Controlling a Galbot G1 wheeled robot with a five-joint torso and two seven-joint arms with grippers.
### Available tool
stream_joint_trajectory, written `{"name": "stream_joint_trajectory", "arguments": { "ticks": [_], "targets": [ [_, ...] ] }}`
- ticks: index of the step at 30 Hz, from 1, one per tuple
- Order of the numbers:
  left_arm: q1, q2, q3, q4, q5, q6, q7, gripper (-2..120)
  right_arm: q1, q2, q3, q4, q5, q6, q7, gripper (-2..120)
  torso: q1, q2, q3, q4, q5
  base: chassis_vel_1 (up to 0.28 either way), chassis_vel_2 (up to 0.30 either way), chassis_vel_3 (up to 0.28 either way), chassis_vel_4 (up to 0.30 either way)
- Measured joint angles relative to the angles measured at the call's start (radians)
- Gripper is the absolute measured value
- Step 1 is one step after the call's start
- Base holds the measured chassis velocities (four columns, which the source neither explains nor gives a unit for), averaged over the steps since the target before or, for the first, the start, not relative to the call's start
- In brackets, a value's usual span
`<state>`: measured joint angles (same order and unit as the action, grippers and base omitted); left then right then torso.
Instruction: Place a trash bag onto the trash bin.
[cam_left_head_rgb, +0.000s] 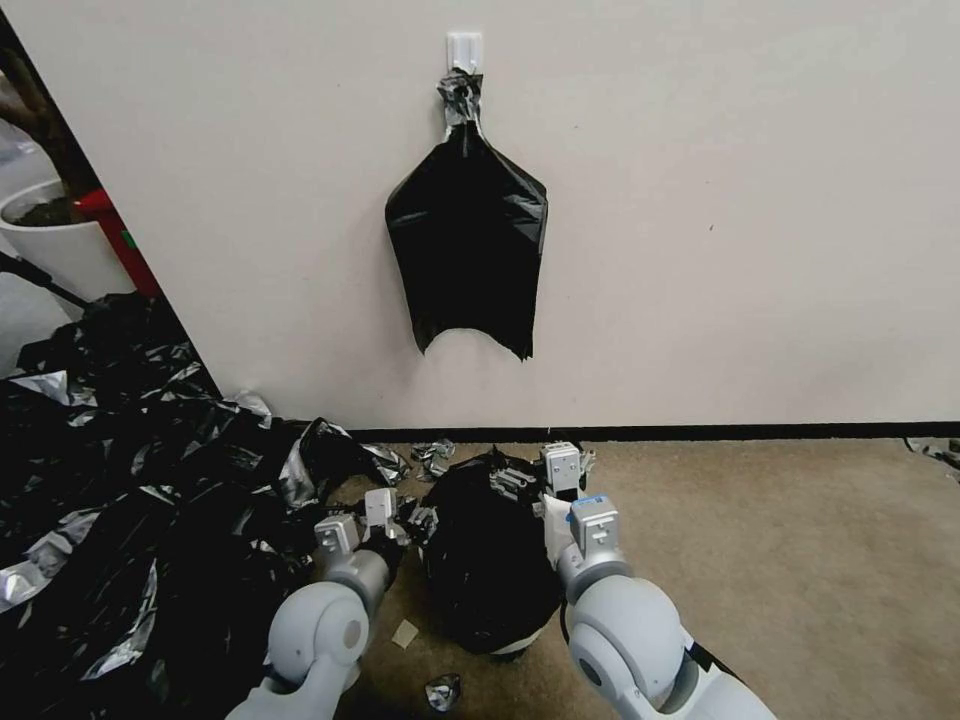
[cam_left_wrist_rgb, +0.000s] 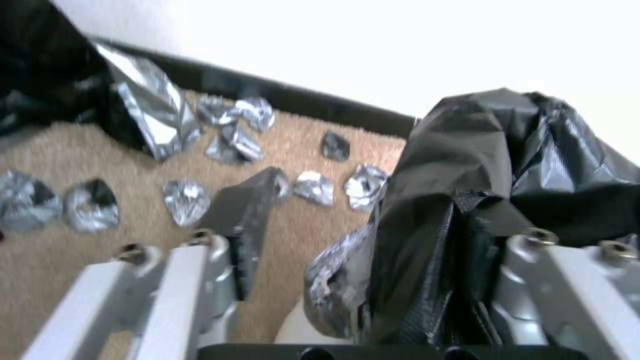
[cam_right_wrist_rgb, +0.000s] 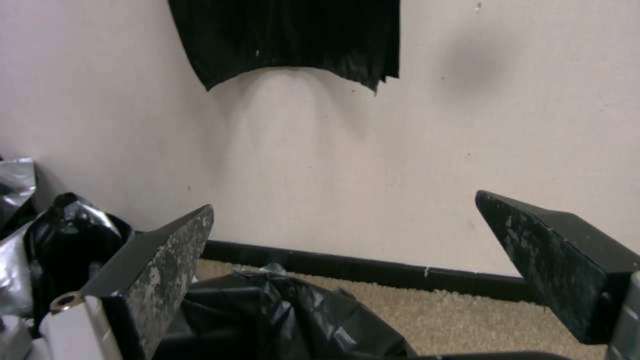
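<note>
— Black film of the trash bag (cam_left_head_rgb: 490, 570) is draped over the trash bin (cam_left_head_rgb: 515, 648); is it gripped?

— By neither: left gripper (cam_left_wrist_rgb: 373, 260) straddles a fold, right gripper (cam_right_wrist_rgb: 347, 260) is spread above. Film could be dragged off.

The trash bag (cam_left_head_rgb: 490, 570) between my two grippers wraps the trash bin (cam_left_head_rgb: 515, 648) so fully that I see just a cream sliver at its base; the rim is hidden. In my left wrist view, bag film bunches over one finger of my left gripper (cam_left_wrist_rgb: 373, 235), hiding that pad, and the picture's edge cuts off the bin wall (cam_left_wrist_rgb: 293, 327) below. In my right wrist view, the edge crops the hanging black bag (cam_right_wrist_rgb: 287, 40) above my right gripper (cam_right_wrist_rgb: 347, 250). The foil wads (cam_left_wrist_rgb: 187, 200) are blurred.
</note>
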<state>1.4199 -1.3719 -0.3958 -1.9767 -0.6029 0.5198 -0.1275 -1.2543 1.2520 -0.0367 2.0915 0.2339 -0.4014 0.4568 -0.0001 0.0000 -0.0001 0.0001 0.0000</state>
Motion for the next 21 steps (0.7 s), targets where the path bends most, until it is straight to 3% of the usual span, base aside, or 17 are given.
{"name": "stream_joint_trajectory", "arguments": {
  "ticks": [1, 3, 7, 9, 13, 15, 21],
  "targets": [
    [0.0, 0.0, 0.0, 0.0, 0.0, 0.0, 0.0, 60, 0.0, 0.0, 0.0, 0.0, 0.0, 0.0, 0.0, 100, 0.0, 0.0, 0.0, 0.0, 0.0, 0.0, 0.0, 0.0, 0.0],
    [0.0, 0.019, -0.023, -0.034, 0.0, -0.013, 0.016, 74, -0.004, 0.008, 0.014, -0.003, -0.005, 0.015, 0.0, 100, 0.0, 0.0, 0.0, 0.0, -0.0001, 0.0, 0.0, 0.0, 0.0],
    [-0.007, 0.028, -0.032, -0.042, 0.0, 0.005, 0.016, 82, -0.005, 0.011, 0.021, -0.004, -0.005, 0.024, 0.001, 100, 0.0, 0.0, 0.0, 0.0, 0.0, 0.0, 0.0, 0.0, 0.0],
    [-0.019, 0.04, -0.034, -0.032, 0.001, 0.057, 0.016, 95, -0.007, 0.011, 0.024, -0.009, -0.005, 0.033, 0.001, 100, 0.0, 0.0, 0.0, 0.0, 0.0, 0.0, 0.0, 0.0, 0.0],
    [-0.029, 0.042, -0.037, -0.011, 0.001, 0.085, 0.028, 99, -0.009, 0.011, 0.024, -0.011, -0.005, 0.034, 0.001, 100, 0.0, 0.0, 0.0, 0.0, -0.0001, 0.0, 0.0, 0.0, 0.0],
    [-0.045, 0.053, -0.058, 0.028, 0.01, 0.114, 0.07, 100, -0.016, 0.007, 0.032, -0.011, -0.005, 0.037, 0.001, 100, 0.0, 0.0, 0.0, 0.0, -0.0001, 0.0, 0.0, 0.0, 0.0],
    [-0.049, 0.08, -0.097, 0.071, 0.023, 0.093, 0.169, 100, -0.02, 0.0, 0.054, -0.01, -0.001, 0.047, 0.0, 100, 0.0, 0.0, 0.0, 0.0, -0.0001, 0.0, 0.0, 0.0, 0.0]
  ]
}}
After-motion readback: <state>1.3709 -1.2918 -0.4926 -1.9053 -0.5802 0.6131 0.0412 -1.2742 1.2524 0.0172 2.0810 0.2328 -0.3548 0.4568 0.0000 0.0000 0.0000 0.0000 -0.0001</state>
